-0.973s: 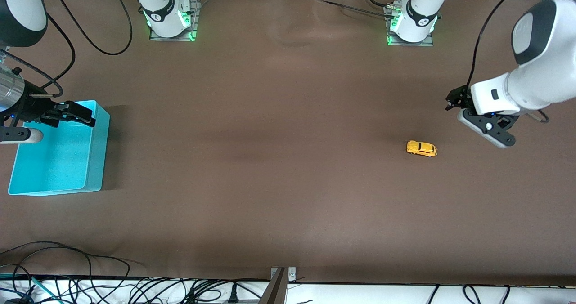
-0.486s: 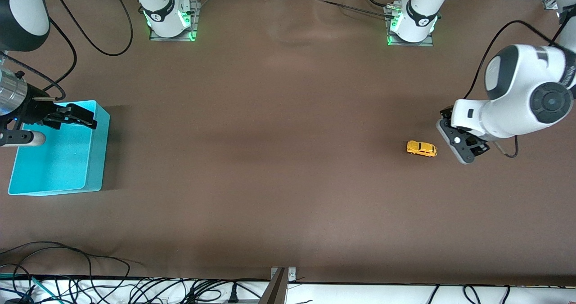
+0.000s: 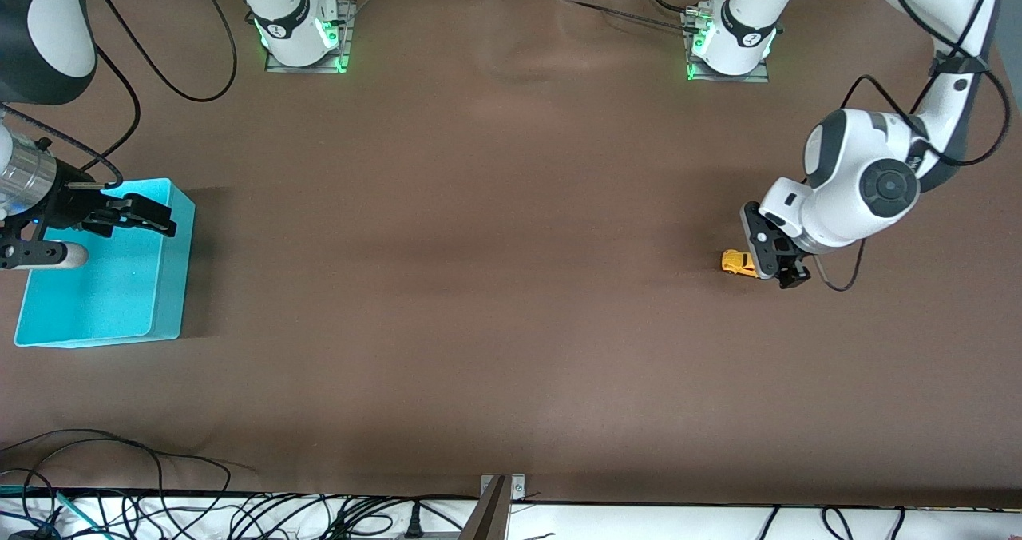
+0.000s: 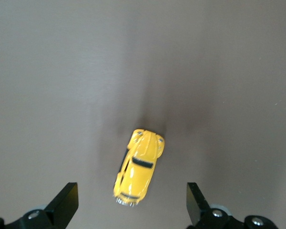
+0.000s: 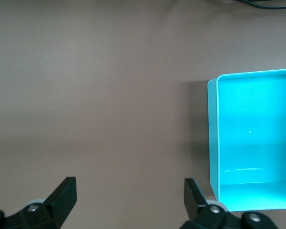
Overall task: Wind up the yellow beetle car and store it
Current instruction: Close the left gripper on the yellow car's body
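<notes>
Now the yellow beetle car point(image 3: 736, 263) sits on its wheels on the brown tabletop point(image 3: 495, 284), right of centre in the front view, toward the left arm's end. The left gripper point(image 3: 778, 268) hangs directly over the car and hides its rear part; its fingers are spread wide and hold nothing. From the left wrist view the car point(image 4: 138, 166) lies between the two dark fingertips point(image 4: 64, 202), touching neither, tilted a little off square to the line between them. At the left edge of the front view the right gripper point(image 3: 136, 212) hovers over the rim of a turquoise bin point(image 3: 172, 284), its fingers also spread, with nothing between them. In the right wrist view the bin point(image 5: 214, 143) fills the lower right corner.
</notes>
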`<state>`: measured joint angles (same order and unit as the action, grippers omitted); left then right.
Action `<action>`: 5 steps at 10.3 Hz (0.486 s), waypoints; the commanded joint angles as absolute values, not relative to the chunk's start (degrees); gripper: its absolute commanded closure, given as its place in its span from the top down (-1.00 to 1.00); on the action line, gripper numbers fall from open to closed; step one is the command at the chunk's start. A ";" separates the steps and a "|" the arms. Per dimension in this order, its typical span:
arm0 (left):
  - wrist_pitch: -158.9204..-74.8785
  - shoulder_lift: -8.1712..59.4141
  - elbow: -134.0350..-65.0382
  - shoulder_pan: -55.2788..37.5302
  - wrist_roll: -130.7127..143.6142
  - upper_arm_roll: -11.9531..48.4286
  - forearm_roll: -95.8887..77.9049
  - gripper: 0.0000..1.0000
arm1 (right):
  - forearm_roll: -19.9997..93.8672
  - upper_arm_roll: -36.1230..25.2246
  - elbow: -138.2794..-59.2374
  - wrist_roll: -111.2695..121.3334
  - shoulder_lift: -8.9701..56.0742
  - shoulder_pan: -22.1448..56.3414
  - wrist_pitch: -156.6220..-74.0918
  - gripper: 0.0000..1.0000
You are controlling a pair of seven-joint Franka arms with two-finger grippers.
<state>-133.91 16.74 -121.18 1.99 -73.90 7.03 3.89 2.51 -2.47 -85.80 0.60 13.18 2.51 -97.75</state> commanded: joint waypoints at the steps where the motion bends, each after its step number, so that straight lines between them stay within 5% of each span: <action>1: -141.13 19.31 -124.46 3.07 -80.12 7.21 5.36 1.00 | 3.96 -2.55 -84.99 1.41 13.71 2.37 -97.73 1.00; 5: -146.34 23.82 -124.10 5.54 -85.96 7.03 5.36 1.00 | 3.96 -2.29 -84.99 1.14 14.68 2.63 -100.01 1.00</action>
